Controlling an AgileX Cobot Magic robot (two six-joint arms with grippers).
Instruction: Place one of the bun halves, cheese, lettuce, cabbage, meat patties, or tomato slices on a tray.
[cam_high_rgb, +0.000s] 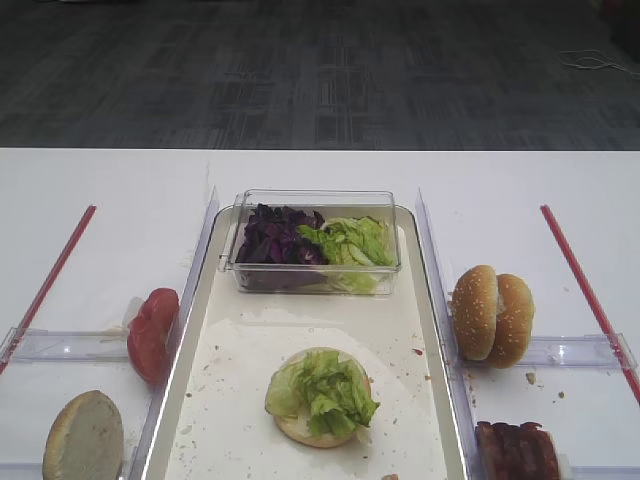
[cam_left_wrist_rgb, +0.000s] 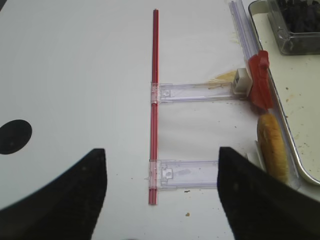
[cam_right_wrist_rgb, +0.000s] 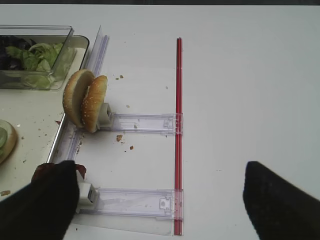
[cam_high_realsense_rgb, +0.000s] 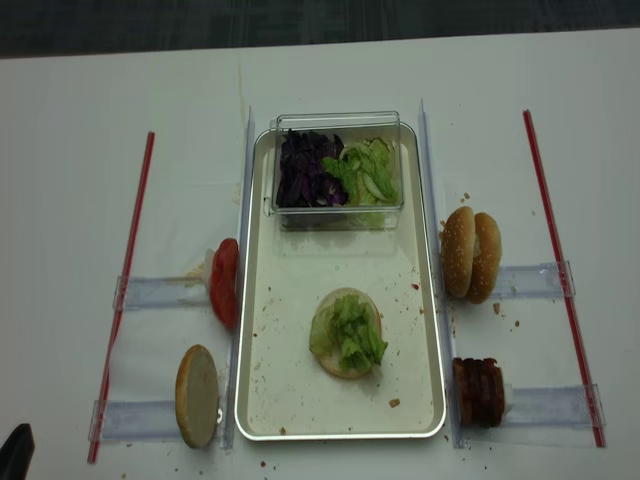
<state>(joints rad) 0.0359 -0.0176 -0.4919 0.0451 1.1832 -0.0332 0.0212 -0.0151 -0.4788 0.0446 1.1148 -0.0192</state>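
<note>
The cream tray (cam_high_rgb: 215, 350) (cam_high_realsense_rgb: 290, 300) holds a bun half topped with lettuce (cam_high_rgb: 322, 395) (cam_high_realsense_rgb: 347, 333). A clear tub at its far end holds purple cabbage (cam_high_rgb: 278, 237) and more lettuce (cam_high_rgb: 352, 242). Two bun halves (cam_high_rgb: 492, 315) (cam_right_wrist_rgb: 85, 100) stand on edge right of the tray, with meat patties (cam_high_rgb: 515, 450) (cam_high_realsense_rgb: 478, 391) nearer. Tomato slices (cam_high_rgb: 152, 333) (cam_left_wrist_rgb: 260, 80) and another bun half (cam_high_rgb: 84, 438) (cam_left_wrist_rgb: 272, 145) stand to the left. Cheese is out of view. My right gripper (cam_right_wrist_rgb: 160, 205) hangs open over the table beside the patties. My left gripper (cam_left_wrist_rgb: 160, 195) is open and empty, left of the bun half.
Red strips (cam_high_rgb: 585, 290) (cam_high_rgb: 50, 280) run along both outer sides. Clear plastic holders (cam_right_wrist_rgb: 140, 202) (cam_left_wrist_rgb: 195, 92) lie between the strips and the tray's sides. The tub (cam_high_rgb: 315, 200) takes up the tray's far end. Crumbs speckle the tray and the table.
</note>
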